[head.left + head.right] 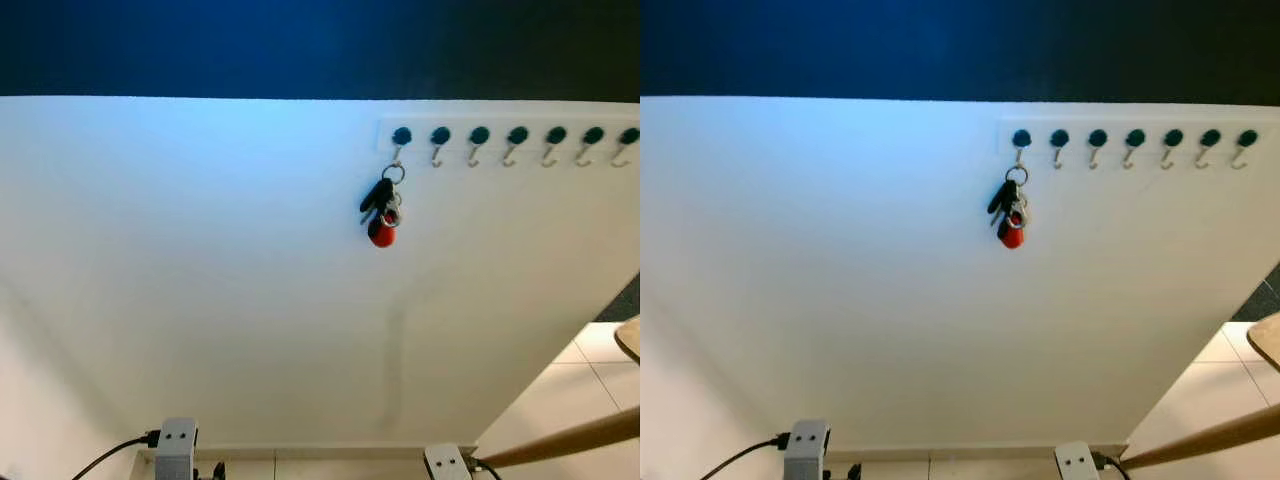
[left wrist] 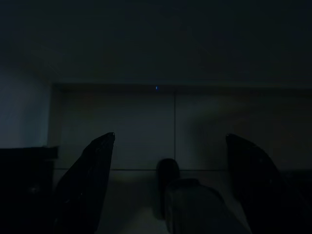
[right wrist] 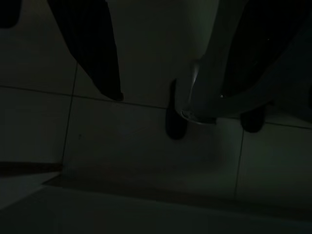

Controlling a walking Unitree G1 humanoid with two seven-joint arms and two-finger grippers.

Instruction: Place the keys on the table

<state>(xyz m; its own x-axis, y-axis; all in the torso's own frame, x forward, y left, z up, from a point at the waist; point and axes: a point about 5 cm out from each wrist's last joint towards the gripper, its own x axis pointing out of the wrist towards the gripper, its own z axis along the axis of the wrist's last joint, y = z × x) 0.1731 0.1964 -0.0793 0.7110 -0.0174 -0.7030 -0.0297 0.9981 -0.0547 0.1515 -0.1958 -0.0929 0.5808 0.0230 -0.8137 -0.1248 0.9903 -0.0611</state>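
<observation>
**Keys hanging on the wall hook**

I see a smooth white wall [image 1: 200, 300] with a dark blue band [image 1: 300, 45] on top. A white strip with a row of round dark knobs and small curved metal hooks [image 1: 515, 145] runs along it. The bunch of keys with a black fob and a shiny red tag [image 1: 382, 210] hangs by its ring from the leftmost hook. Pale floor tiles [image 1: 560, 400] and a slanting wooden leg [image 1: 570, 442] sit low on my right. My left pincer [image 2: 170, 141] hangs down in the dark, fingers spread apart over tiles. My right pincer [image 3: 185, 114] hangs open too.
</observation>
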